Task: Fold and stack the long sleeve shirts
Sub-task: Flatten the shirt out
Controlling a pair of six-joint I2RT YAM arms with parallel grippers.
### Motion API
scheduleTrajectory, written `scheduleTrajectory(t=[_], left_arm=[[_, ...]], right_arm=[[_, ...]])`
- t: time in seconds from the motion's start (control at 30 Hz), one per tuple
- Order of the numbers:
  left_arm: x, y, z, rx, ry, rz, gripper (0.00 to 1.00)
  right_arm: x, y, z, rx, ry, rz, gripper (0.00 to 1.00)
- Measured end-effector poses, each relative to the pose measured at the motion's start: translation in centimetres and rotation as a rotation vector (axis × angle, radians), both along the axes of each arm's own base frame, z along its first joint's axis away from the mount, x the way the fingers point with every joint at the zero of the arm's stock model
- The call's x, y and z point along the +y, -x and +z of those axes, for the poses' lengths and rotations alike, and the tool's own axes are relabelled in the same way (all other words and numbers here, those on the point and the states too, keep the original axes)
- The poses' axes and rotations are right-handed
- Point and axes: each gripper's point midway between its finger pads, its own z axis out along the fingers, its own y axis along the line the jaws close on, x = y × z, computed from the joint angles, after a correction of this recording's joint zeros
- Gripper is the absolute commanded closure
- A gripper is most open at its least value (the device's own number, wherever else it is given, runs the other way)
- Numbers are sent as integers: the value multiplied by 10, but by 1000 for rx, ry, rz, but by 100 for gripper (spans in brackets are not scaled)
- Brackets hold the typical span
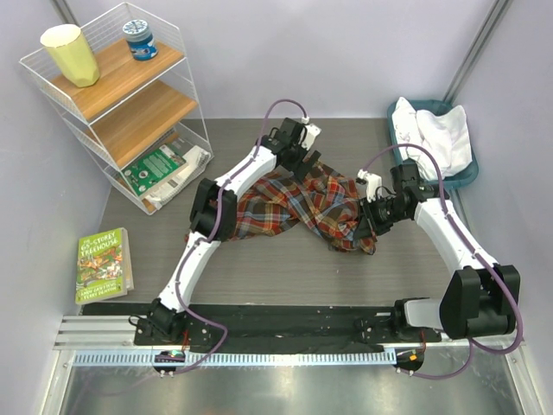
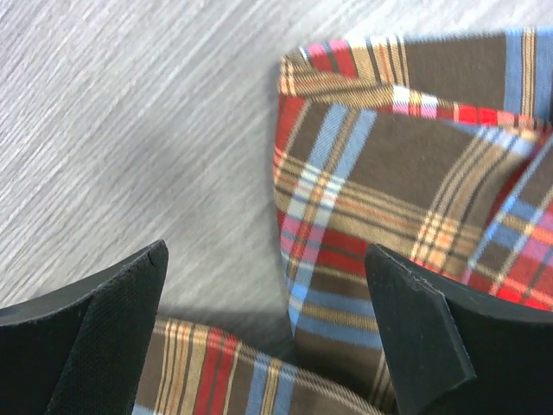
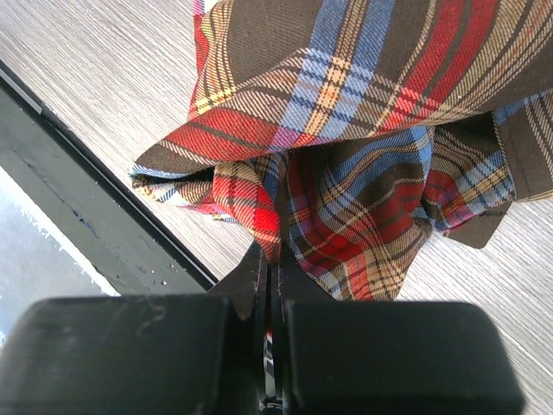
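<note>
The left arm rises from its base at the lower left of the top view, bends at an elbow left of centre, and reaches up and right, so that the left tool (image 1: 300, 158) hangs over the upper edge of the plaid shirt (image 1: 294, 207). In the left wrist view the tool is released: its two black fingers (image 2: 112, 346) stand wide apart at the lower corners, with a folded edge of plaid cloth lying loose on the grey tabletop (image 2: 130, 130) between and beyond them.

The right arm climbs from the lower right, folds at its elbow and points left and down, with the right tool (image 1: 370, 220) at the right end of the shirt. In the right wrist view it is clenched on a bunched fold of the plaid cloth, and the rest of the shirt spreads upward in the frame.

The plaid shirt lies crumpled in the middle of the tabletop between both arms. The white shirt (image 1: 442, 134) sits heaped in a teal basket (image 1: 396, 130) at the upper right.

A wire shelf (image 1: 194, 104) stands at the upper left and holds a yellow cup (image 1: 71, 54) and a jar (image 1: 140, 39). A book (image 1: 104, 264) lies at the left edge.
</note>
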Motion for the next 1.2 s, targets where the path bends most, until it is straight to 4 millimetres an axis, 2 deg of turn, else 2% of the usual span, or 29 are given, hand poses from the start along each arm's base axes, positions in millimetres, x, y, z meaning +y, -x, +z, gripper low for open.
scheduleTrajectory(t=[0.13, 0.23, 0.27, 0.33, 0.37, 0.43, 0.47, 0.53, 0.57, 0.67, 0.73, 0.77, 0.83, 0.9, 1.0, 1.1, 1.13, 1.2], left_arm=[[-7, -5, -7, 9, 41, 11, 5], [-14, -2, -18, 41, 70, 16, 12], [-18, -2, -19, 47, 90, 16, 22], [-22, -3, -18, 55, 110, 25, 32], [-23, -4, -17, 57, 121, 33, 48], [-27, -7, -17, 57, 138, 44, 63], [-28, -8, -18, 59, 142, 45, 76], [-30, -7, -18, 67, 155, 50, 86], [-28, -8, -18, 73, 163, 54, 99], [-30, -6, -13, 106, 210, 62, 100], [-27, -9, 1, 127, 268, 73, 100], [-24, -10, 13, 135, 302, 79, 100], [-11, -11, 52, 145, 389, 85, 100], [9, -9, 110, 115, 471, 84, 100], [36, 9, 213, 10, 587, 24, 100], [60, 61, 314, -127, 666, -91, 100], [65, 85, 339, -169, 676, -129, 100], [70, 115, 366, -225, 675, -179, 100]], right_arm=[[0, 0, -1, 4, 1, 3, 99], [0, 0, -3, 9, 2, 4, 99], [0, 0, -3, 12, 2, 5, 99], [0, 0, -4, 16, 3, 6, 99], [0, 0, -4, 16, 3, 5, 99], [0, 0, -4, 15, 3, 5, 99], [0, 0, -4, 15, 3, 5, 99], [0, 0, -5, 21, 3, 6, 99], [0, 0, -6, 26, 3, 5, 99], [0, 0, -11, 46, 4, 4, 99], [0, -1, -12, 50, 4, 1, 99], [0, -2, -12, 50, 3, -2, 99], [0, -6, -11, 43, 4, -13, 99], [0, -11, -11, 35, 6, -24, 99], [-1, -26, -12, 24, 10, -50, 99], [-1, -45, -12, 6, 10, -75, 99], [-1, -50, -11, 1, 9, -80, 99], [-2, -58, -8, -9, 6, -87, 99]])
